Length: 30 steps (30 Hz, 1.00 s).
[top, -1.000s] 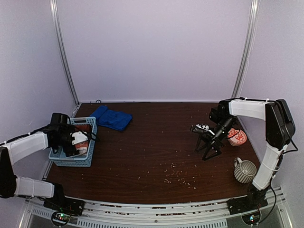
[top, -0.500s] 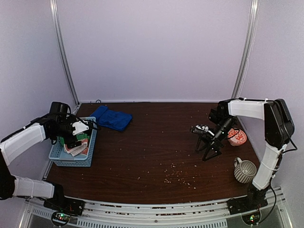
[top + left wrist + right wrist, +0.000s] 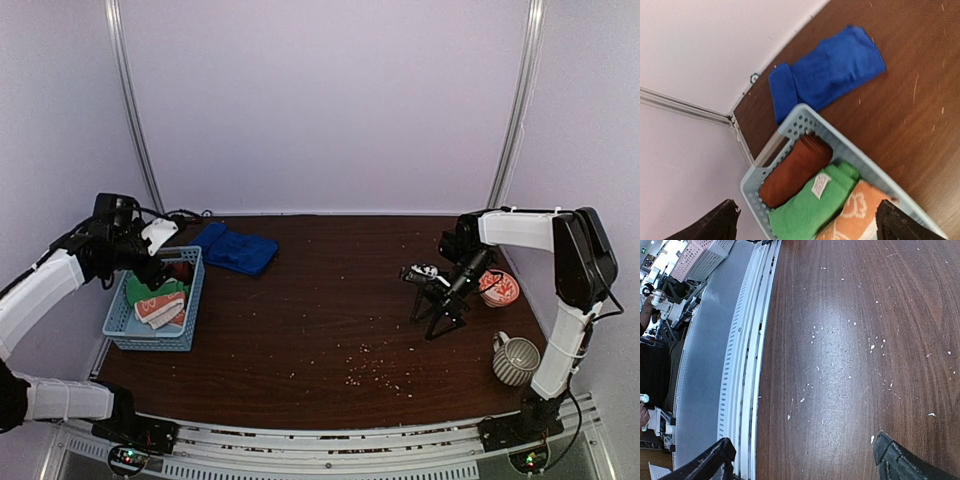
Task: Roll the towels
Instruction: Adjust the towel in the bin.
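Towels (image 3: 155, 298) look rolled in basket (image 3: 148, 342); left gripper (image 3: 165, 255) just lifted out toward upper left, jaws spread, empty. Blue towel (image 3: 235, 250) likely next; right gripper (image 3: 427, 322) idle, jaws spread too.

Your table (image 3: 320, 290), left to right:

- At your left edge you have the basket (image 3: 148, 338), with three towels in it side by side: far towel (image 3: 180, 270), middle towel (image 3: 140, 290), near towel (image 3: 160, 311).
- Behind the basket, to its right and by the back wall, the loose towel (image 3: 235, 250) lies on the tabletop.
- At your right edge sits the bowl (image 3: 498, 289), with the mug (image 3: 515, 360) in front of it, apart.
- Front centre: crumbs (image 3: 365, 376).
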Tool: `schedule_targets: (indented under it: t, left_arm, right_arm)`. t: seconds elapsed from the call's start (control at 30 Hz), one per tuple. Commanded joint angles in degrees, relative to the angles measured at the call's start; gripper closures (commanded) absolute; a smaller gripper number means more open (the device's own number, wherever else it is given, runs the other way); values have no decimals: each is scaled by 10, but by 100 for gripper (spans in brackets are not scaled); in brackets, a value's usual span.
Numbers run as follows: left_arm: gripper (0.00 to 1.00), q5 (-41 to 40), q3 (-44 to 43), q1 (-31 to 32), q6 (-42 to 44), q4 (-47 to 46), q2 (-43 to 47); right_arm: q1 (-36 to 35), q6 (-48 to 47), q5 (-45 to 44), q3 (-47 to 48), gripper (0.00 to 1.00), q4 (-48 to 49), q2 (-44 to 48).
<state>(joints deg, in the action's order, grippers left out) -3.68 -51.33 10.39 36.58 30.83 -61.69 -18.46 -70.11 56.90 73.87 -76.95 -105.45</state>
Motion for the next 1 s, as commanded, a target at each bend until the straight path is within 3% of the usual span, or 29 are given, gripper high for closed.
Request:
schedule_targets:
  t: [0.0,0.07,0.27,0.4,0.53,0.57,0.6,0.67,0.7,0.8,0.97]
  left_arm:
    - [2,82,-114,17,-251,-3,-65]
    - [2,85,-152,45,-316,19,-111]
    - [3,-49,-162,103,-487,19,-170]
    - [2,-78,-153,105,-565,44,-165]
    - [2,-91,-115,105,-572,2,-98]
    - [8,-89,-105,103,-569,-11,-81]
    - [23,-92,-102,98,-565,-5,-74]
    - [83,-133,-127,94,-591,56,-95]
    - [100,-146,-143,93,-605,94,-117]
    - [100,-114,-177,93,-627,190,-185]
    - [100,-56,-148,93,-650,205,-201]
  right_arm:
    - [-1,5,-6,0,0,-7,-13]
    - [-1,9,-6,4,0,-7,-18]
    - [0,18,5,12,0,-7,-30]
    - [-1,21,1,17,0,-7,-36]
    - [-1,28,-1,15,0,0,-34]
    - [-1,30,-1,15,0,2,-33]
    - [-1,31,-1,13,0,3,-33]
    - [-1,31,0,14,0,3,-33]
    - [-1,31,0,14,0,3,-33]
    - [-1,29,-3,12,0,1,-33]
    - [-1,26,-9,11,0,1,-32]
